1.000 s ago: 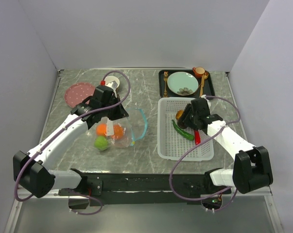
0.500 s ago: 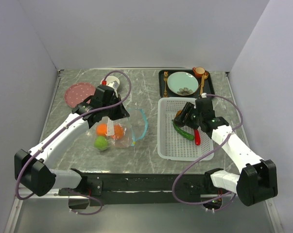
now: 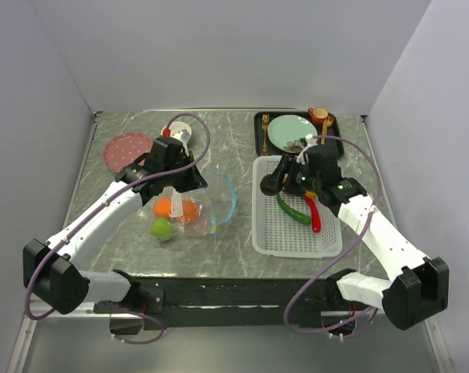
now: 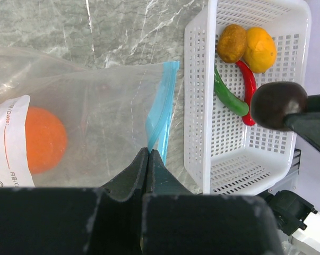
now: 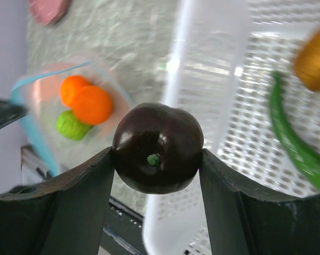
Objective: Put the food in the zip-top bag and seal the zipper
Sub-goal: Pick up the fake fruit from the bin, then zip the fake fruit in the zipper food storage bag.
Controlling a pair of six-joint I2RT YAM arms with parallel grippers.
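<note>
The clear zip-top bag (image 3: 199, 210) lies left of centre, its mouth with the teal zipper (image 3: 232, 198) facing right. Two oranges (image 3: 176, 207) and a green apple (image 3: 162, 228) lie inside. My left gripper (image 3: 189, 186) is shut on the bag's edge by the zipper (image 4: 162, 106) and holds the mouth up. My right gripper (image 3: 273, 183) is shut on the dark round fruit (image 5: 158, 147), held in the air over the basket's left rim. In the white basket (image 4: 202, 106) lie a yellow-brown fruit (image 4: 232, 42), an orange (image 4: 260, 49), the green pepper (image 4: 228, 98) and the red chili (image 4: 249, 90).
A black tray (image 3: 259, 132) at the back right holds a teal plate (image 3: 290, 130), a fork, a spoon and a small cup. A pink plate (image 3: 127, 148) and a white cup (image 3: 180, 132) stand at the back left.
My right gripper has lifted the dark fruit out of the basket and carried it left, toward the bag. The left arm and the bag have not moved.
</note>
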